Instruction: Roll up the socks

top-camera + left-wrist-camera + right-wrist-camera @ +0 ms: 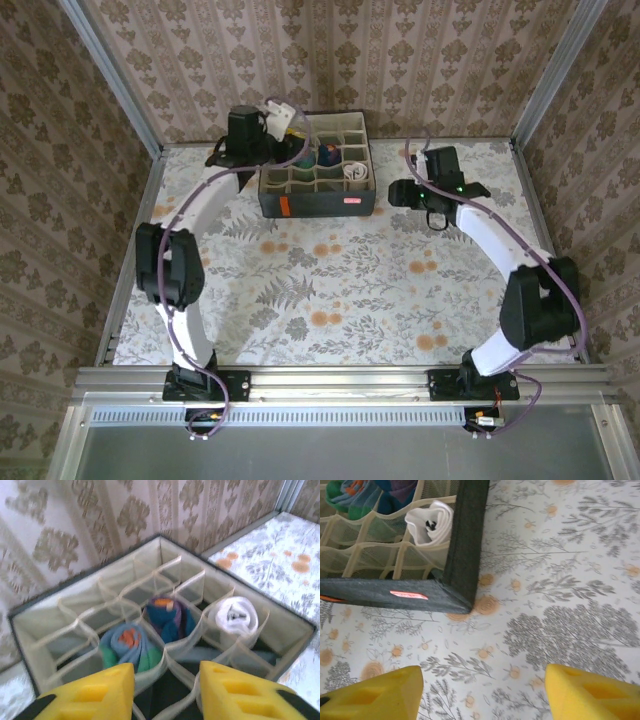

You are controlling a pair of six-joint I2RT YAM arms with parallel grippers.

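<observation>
Three rolled socks (pixel 129 647) sit in separate box (pixel 465 535) cells, so they stay rolled. Left gripper (pixel 167 690) hovers above, right gripper (pixel 485 690) over bench (pixel 560 580), jaws released, empty.

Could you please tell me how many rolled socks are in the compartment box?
3, in separate cells: the grey-blue sock, the purple-blue sock beside it, and the white sock nearest the box's right wall. Deeper cells could hide more.
</observation>
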